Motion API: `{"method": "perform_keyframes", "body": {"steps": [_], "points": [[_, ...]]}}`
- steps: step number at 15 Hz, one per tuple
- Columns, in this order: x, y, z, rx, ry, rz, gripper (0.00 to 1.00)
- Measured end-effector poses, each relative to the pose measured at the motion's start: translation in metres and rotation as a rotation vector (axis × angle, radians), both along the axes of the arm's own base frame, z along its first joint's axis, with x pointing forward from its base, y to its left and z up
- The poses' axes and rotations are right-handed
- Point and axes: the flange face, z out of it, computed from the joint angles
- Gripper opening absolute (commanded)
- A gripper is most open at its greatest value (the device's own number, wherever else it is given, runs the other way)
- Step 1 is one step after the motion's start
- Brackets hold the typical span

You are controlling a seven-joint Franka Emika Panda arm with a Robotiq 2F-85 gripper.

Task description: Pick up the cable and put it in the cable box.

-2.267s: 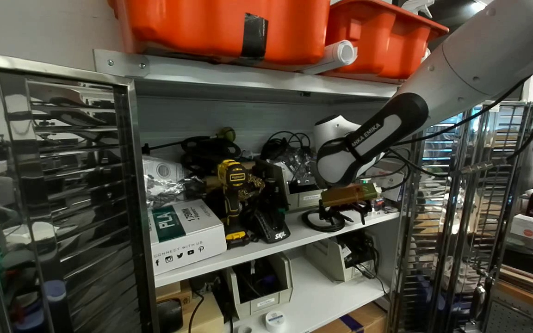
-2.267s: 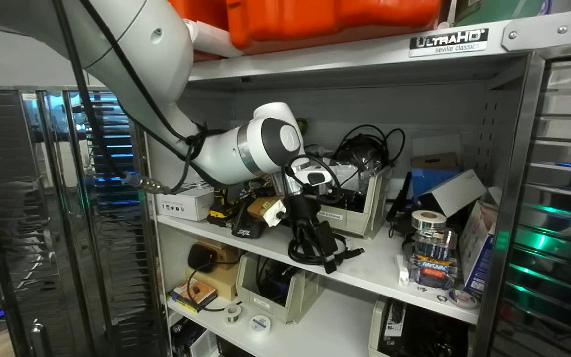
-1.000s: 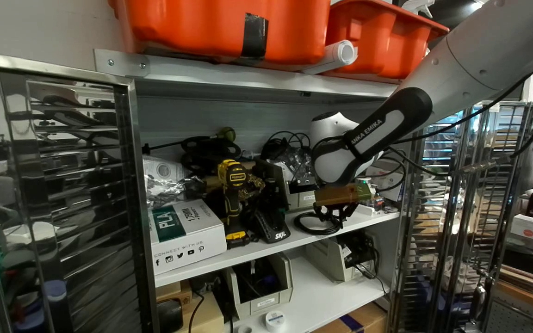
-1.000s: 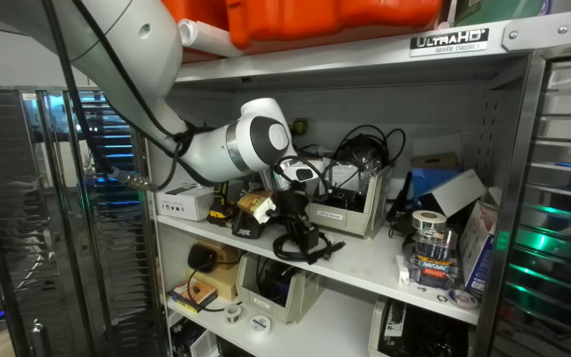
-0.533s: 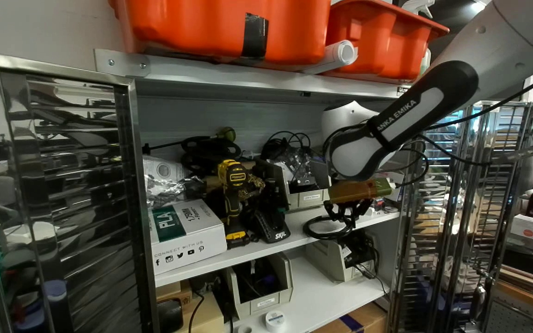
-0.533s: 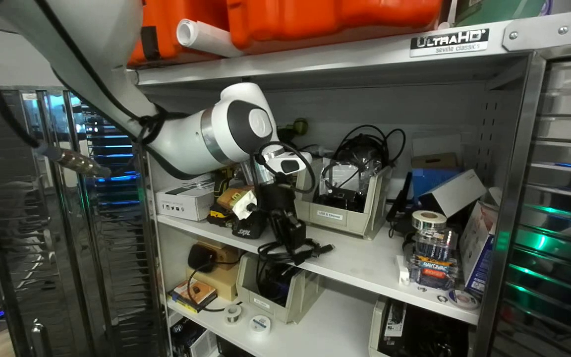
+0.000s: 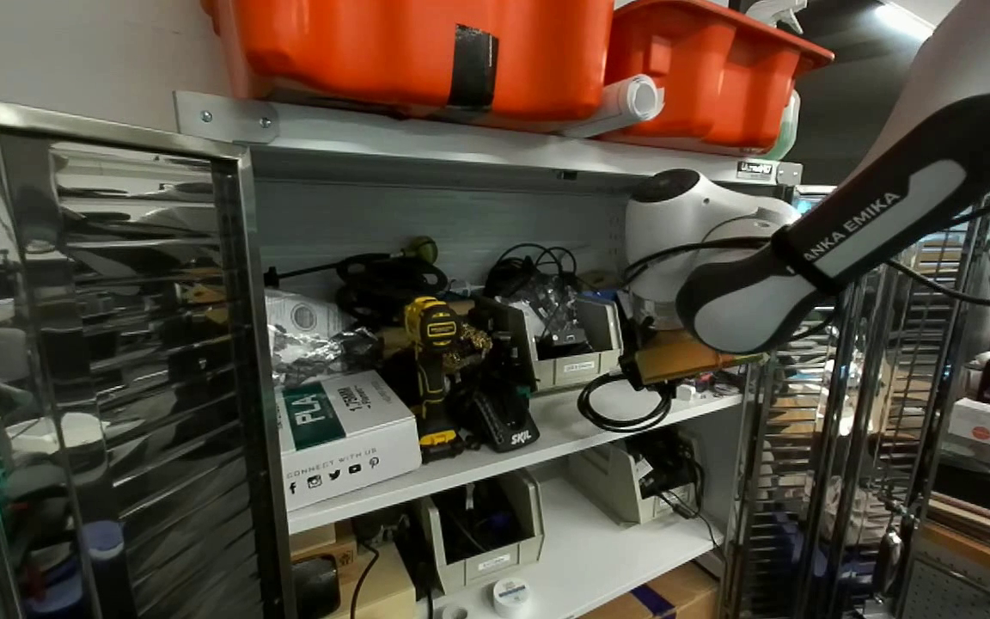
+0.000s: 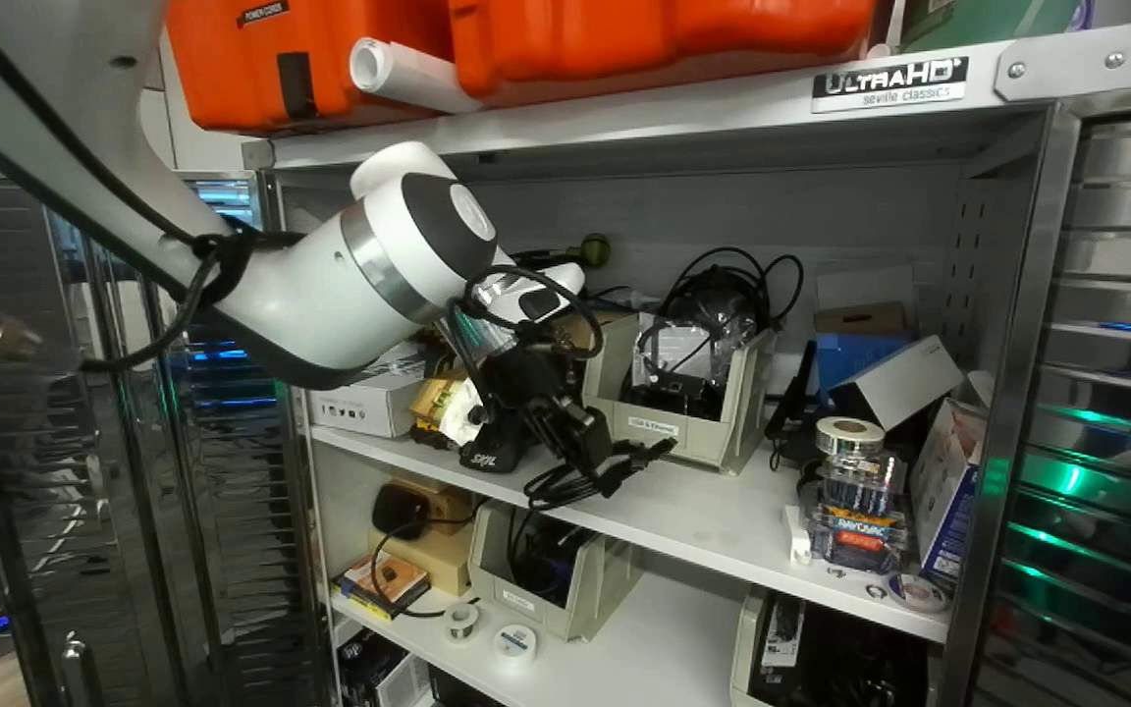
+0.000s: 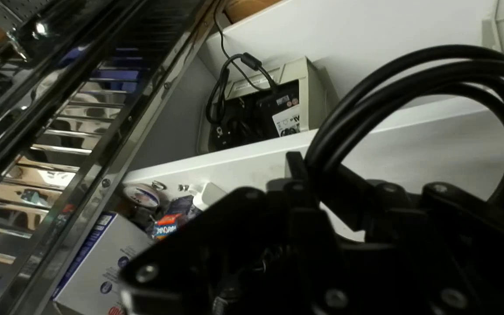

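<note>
In the wrist view a looped black cable rises from between the fingertips of my gripper, which is shut on it. Both exterior views have the cable hanging at the middle shelf's front edge; whether it touches the shelf I cannot tell. My gripper leans in front of a pale bin labelled USB & Ethernet with dark cords inside. Lower down, two more pale bins hold dark cords: one bin near the middle, another bin at the side. Which bin is the cable box I cannot tell.
Beside the labelled bin stand a yellow-black drill, a charger and a carton with a green label. Battery packs sit farther along the shelf. Above runs the upper shelf edge; metal doors flank the cabinet.
My arm has swung sideways, leftward in an exterior view, and the hand has tilted. The cable has moved with the gripper. More of the labelled bin shows now.
</note>
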Motion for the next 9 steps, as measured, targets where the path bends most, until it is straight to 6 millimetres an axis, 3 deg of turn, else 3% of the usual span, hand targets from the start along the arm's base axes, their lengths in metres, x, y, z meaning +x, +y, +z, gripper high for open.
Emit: {"method": "perform_keyframes", "body": {"steps": [5, 9], "points": [[-0.01, -0.002, 0.002, -0.014, -0.174, 0.032, 0.11], [-0.014, -0.008, 0.023, 0.024, -0.347, 0.008, 0.1]]}}
